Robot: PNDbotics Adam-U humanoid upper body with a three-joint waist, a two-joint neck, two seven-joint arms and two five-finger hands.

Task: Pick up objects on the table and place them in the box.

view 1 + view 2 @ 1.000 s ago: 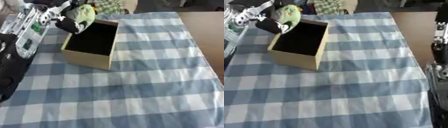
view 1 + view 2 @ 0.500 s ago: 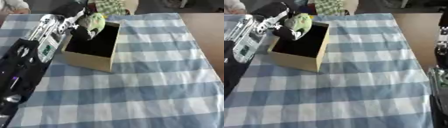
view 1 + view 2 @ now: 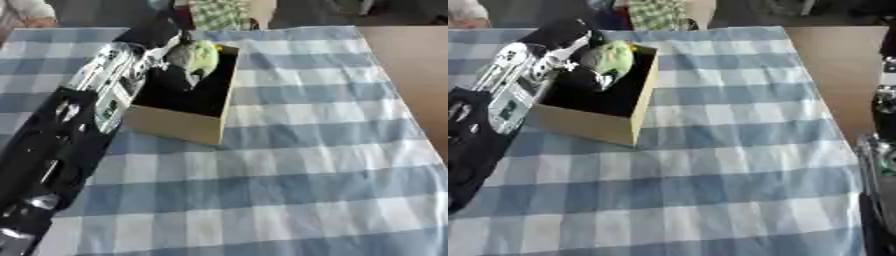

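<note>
Box sits on the table at upper left, tan cardboard outside, dark inside, open top, turned slightly askew to the blue-and-white checked cloth that covers most of the table; bare brown tabletop shows along the right edge. Left arm comes in from the lower left, black with a silver forearm section, reaching up along the box's left wall. Left hand is over the far left part of the box opening, fingers curled around a yellow-green rounded object; the object is soft-looking with a darker patch, can't make out what it is. It's held above the box's dark interior near the far rim, can't tell if it touches the inside wall or floor. Right arm shows only in the right eye view as a dark and silver strip down the right edge, beside the table; right hand itself is only partly visible. Green-and-white checked fabric lies beyond the table's far edge.
</note>
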